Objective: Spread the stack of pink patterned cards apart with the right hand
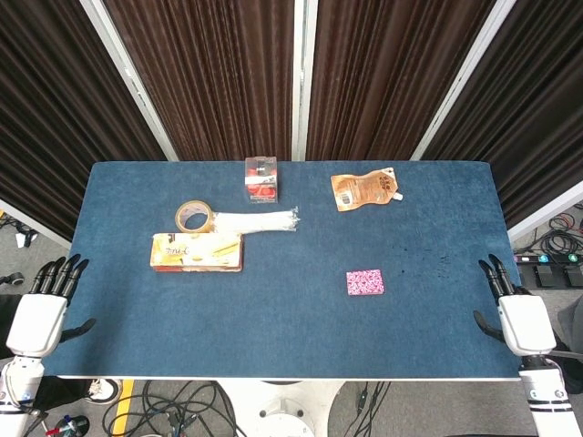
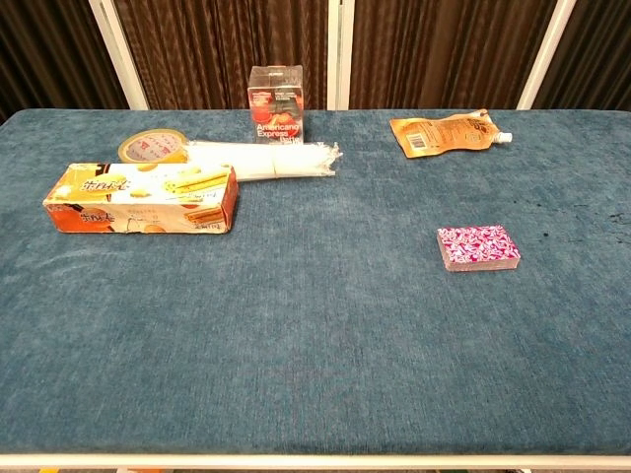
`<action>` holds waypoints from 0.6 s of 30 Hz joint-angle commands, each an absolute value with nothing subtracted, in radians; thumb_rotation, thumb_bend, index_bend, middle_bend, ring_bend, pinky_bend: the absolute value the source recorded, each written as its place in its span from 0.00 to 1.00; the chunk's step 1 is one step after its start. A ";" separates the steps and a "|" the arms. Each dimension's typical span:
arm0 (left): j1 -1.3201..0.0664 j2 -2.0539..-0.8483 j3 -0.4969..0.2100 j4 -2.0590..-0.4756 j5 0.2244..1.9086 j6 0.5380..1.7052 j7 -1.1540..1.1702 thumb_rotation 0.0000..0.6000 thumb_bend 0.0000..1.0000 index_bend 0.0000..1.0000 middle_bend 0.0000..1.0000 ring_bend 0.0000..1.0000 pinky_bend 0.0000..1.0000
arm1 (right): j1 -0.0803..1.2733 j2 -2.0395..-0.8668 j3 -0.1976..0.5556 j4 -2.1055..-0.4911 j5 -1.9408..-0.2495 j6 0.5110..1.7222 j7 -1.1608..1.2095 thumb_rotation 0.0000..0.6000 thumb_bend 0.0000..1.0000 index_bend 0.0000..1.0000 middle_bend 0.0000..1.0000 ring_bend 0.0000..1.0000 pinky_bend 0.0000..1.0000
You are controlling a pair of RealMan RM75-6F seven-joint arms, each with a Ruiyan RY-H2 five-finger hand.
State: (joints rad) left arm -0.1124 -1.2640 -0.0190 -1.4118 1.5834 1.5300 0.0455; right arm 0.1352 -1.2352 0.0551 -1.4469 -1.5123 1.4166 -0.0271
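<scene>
The stack of pink patterned cards (image 1: pixel 365 282) (image 2: pixel 478 247) lies flat and squared up on the blue table, right of centre. My right hand (image 1: pixel 517 311) hovers off the table's right front corner, two fingers straight and two curled, holding nothing, well to the right of the cards. My left hand (image 1: pixel 44 308) is off the table's left front corner, fingers spread and empty. Neither hand shows in the chest view.
A yellow snack box (image 1: pixel 197 252), a tape roll (image 1: pixel 193 217) and a bundle of white sticks (image 1: pixel 257 221) lie at left. A clear red box (image 1: pixel 261 178) stands at the back centre, an orange pouch (image 1: pixel 365 190) at back right. Blue table (image 1: pixel 291 328).
</scene>
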 commanded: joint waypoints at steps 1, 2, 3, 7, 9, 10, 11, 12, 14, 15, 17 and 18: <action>-0.115 -1.266 -0.015 -1.406 1.587 1.525 0.037 1.00 0.00 0.06 0.03 0.00 0.10 | 0.175 -1.222 0.065 -1.491 -1.450 1.306 -0.118 1.00 0.21 0.03 0.08 0.70 0.88; -0.116 -1.265 -0.013 -1.405 1.589 1.522 0.033 1.00 0.00 0.06 0.03 0.00 0.10 | 0.184 -1.226 0.068 -1.496 -1.440 1.291 -0.141 1.00 0.21 0.08 0.10 0.70 0.88; -0.116 -1.264 -0.012 -1.405 1.589 1.520 0.032 1.00 0.00 0.06 0.03 0.00 0.10 | 0.193 -1.230 0.072 -1.499 -1.432 1.279 -0.163 1.00 0.21 0.13 0.12 0.70 0.88; -0.118 -1.261 -0.010 -1.408 1.591 1.517 0.026 1.00 0.00 0.06 0.03 0.00 0.10 | 0.236 -1.253 0.089 -1.513 -1.391 1.217 -0.248 1.00 0.21 0.23 0.17 0.70 0.88; -0.118 -1.260 -0.009 -1.409 1.595 1.520 0.027 1.00 0.00 0.06 0.03 0.00 0.10 | 0.263 -1.268 0.103 -1.524 -1.362 1.179 -0.277 1.00 0.21 0.23 0.18 0.70 0.88; -0.119 -1.260 -0.009 -1.409 1.596 1.520 0.029 1.00 0.00 0.06 0.03 0.00 0.10 | 0.276 -1.277 0.110 -1.525 -1.345 1.159 -0.280 1.00 0.21 0.23 0.19 0.70 0.88; -0.119 -1.260 -0.010 -1.409 1.594 1.519 0.032 1.00 0.00 0.06 0.03 0.00 0.10 | 0.294 -1.287 0.119 -1.529 -1.316 1.124 -0.281 1.00 0.21 0.23 0.19 0.70 0.88; -0.119 -1.260 -0.010 -1.409 1.592 1.518 0.033 1.00 0.00 0.06 0.03 0.00 0.10 | 0.307 -1.293 0.126 -1.534 -1.293 1.097 -0.284 1.00 0.21 0.23 0.20 0.70 0.88; -0.119 -1.261 -0.012 -1.410 1.586 1.516 0.035 1.00 0.00 0.06 0.03 0.00 0.10 | 0.336 -1.309 0.136 -1.538 -1.260 1.058 -0.305 1.00 0.21 0.23 0.20 0.70 0.88; -0.118 -1.260 -0.012 -1.411 1.584 1.515 0.035 1.00 0.00 0.06 0.03 0.00 0.10 | 0.346 -1.318 0.139 -1.537 -1.252 1.052 -0.322 1.00 0.21 0.23 0.20 0.70 0.88; -0.117 -1.258 -0.012 -1.412 1.580 1.513 0.036 1.00 0.00 0.06 0.03 0.00 0.10 | 0.367 -1.342 0.146 -1.537 -1.231 1.042 -0.357 1.00 0.21 0.23 0.20 0.70 0.88; -0.117 -1.257 -0.012 -1.412 1.579 1.512 0.035 1.00 0.00 0.06 0.03 0.00 0.10 | 0.375 -1.351 0.148 -1.539 -1.220 1.037 -0.372 1.00 0.21 0.23 0.20 0.70 0.88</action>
State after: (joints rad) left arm -0.1172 -1.2574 -0.0123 -1.4116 1.5787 1.5120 0.0352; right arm 0.3519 -1.3252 0.1359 -1.5335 -1.2473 1.0538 -0.3378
